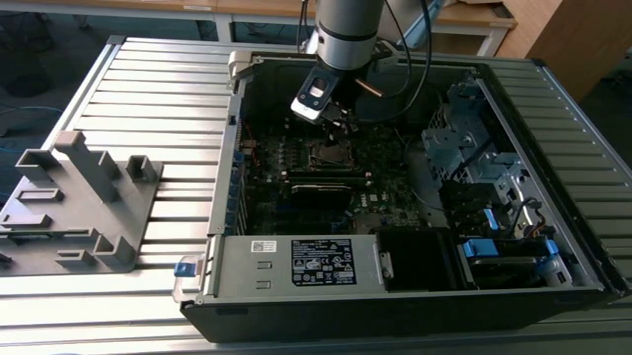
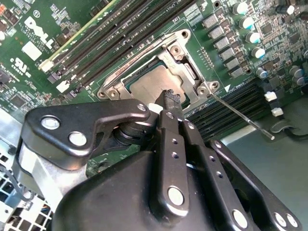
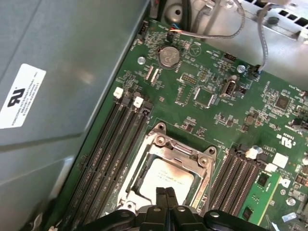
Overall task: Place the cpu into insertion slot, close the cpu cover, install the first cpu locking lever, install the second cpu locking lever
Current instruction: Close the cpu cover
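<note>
On the exterior view's left, a grey moulded fixture (image 1: 84, 200) stood on the slatted aluminium surface (image 1: 148, 74), well apart from the work. Right of it lay the open computer case (image 1: 415, 314), its power supply (image 1: 296, 262) along the near wall. The arm reached down into the case and its claw (image 1: 341, 122) hung directly over the processor socket (image 1: 331, 153). In both wrist views the claw (image 2: 171, 98) (image 3: 166, 192) was fully closed, finger against finger, and held nothing. Its tip sat at the edge of the cpu (image 2: 151, 86) (image 3: 168, 175); contact could not be confirmed. The cpu lay flat in the socket, between the banks of memory slots (image 3: 115, 144). The cpu cover (image 3: 180, 148) appeared lowered around it, with the metal top showing through the window. One locking lever (image 2: 243, 118), a thin wire rod, stood out free of the socket. Assessment: the cpu is light and rigid, its smooth lid slippery and its contact side fragile, so it is best held by opposite edges only. The cover is thin stiff sheet, to be pressed on the frame. The lever is springy and best taken near its free end. The drive cage (image 1: 474, 140) occupied the exterior view's right.
</note>
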Action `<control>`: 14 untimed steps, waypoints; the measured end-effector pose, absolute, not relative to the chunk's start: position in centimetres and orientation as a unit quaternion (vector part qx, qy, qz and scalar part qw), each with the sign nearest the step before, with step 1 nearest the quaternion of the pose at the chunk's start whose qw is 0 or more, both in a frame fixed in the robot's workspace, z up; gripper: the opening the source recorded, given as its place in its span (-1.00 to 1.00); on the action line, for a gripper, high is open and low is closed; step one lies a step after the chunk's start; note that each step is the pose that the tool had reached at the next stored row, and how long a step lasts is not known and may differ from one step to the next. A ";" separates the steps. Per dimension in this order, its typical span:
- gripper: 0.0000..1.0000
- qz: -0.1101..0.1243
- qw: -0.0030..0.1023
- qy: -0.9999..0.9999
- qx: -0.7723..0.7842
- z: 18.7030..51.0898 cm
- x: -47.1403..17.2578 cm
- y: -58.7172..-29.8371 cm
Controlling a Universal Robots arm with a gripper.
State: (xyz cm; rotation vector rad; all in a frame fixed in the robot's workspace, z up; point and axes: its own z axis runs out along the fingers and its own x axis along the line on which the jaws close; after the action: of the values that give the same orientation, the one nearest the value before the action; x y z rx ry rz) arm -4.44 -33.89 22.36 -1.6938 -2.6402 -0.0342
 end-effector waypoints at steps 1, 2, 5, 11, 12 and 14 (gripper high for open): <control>-0.79 -0.011 0.002 -0.844 -0.537 22.4 -4.4 -33.9; -0.79 -0.011 0.002 -0.845 -0.534 22.4 -4.4 -33.9; -0.79 -0.011 0.002 -0.849 -0.529 22.4 -4.4 -33.9; -0.79 -0.011 0.002 -0.849 -0.528 22.4 -4.4 -33.9; -0.79 -0.011 0.003 -0.850 -0.526 22.4 -4.4 -33.9; -0.79 -0.011 0.003 -0.854 -0.519 22.4 -4.4 -33.9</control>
State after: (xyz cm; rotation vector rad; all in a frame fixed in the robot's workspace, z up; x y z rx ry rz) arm -4.44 -33.89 22.36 -1.6292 -2.6798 -0.0338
